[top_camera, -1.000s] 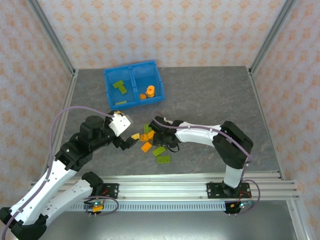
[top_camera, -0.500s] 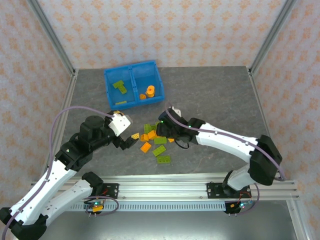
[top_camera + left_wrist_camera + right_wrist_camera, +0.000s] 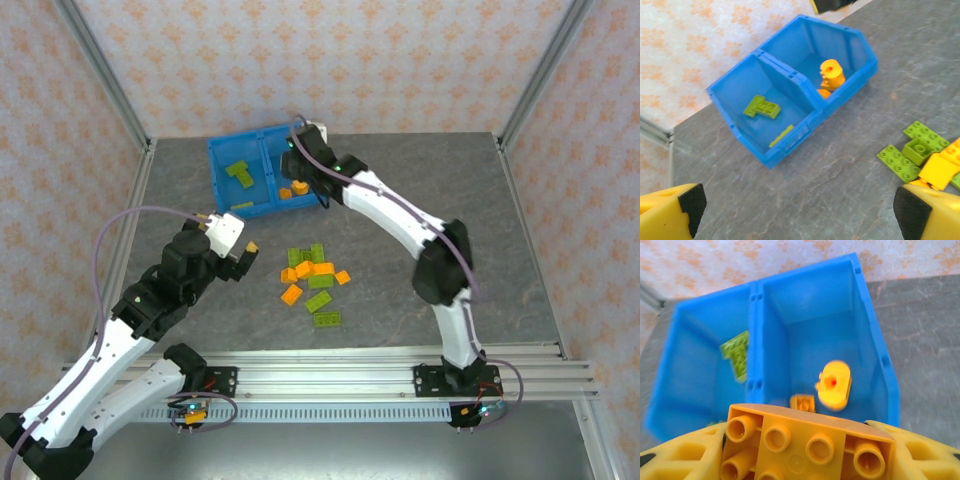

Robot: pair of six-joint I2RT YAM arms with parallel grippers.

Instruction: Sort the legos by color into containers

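progress: partway, by my read. The tray (image 3: pixel 797 145) holds three green bricks (image 3: pixel 762 106) in its left compartment (image 3: pixel 740 90). A round orange piece (image 3: pixel 832 72) and a small orange brick (image 3: pixel 803 402) sit in its right compartment (image 3: pixel 805 45).
in hand: your right gripper (image 3: pixel 300 162) is clamped on an orange brick (image 3: pixel 800 440), hanging over the right compartment.
left gripper (image 3: pixel 802 206): fingers spread wide, nothing between them. It hovers over the table (image 3: pixel 420 190) between tray and pile.
left to do: roughly nine loose bricks in the pile (image 3: pixel 320 300) mid-table, green and orange mixed, several touching.
edges: the held brick sits close to the divider (image 3: pixel 756 340). It hides the near wall, so you can't tell the margin there. Release too far left and it could tip into the green side.
room: the right arm reaches diagonally past the pile's right side. The left arm sits left of the pile, well apart. The tray sits near the back-left frame post (image 3: pixel 110 80). Your widest exit is the bare table to the tray's right.
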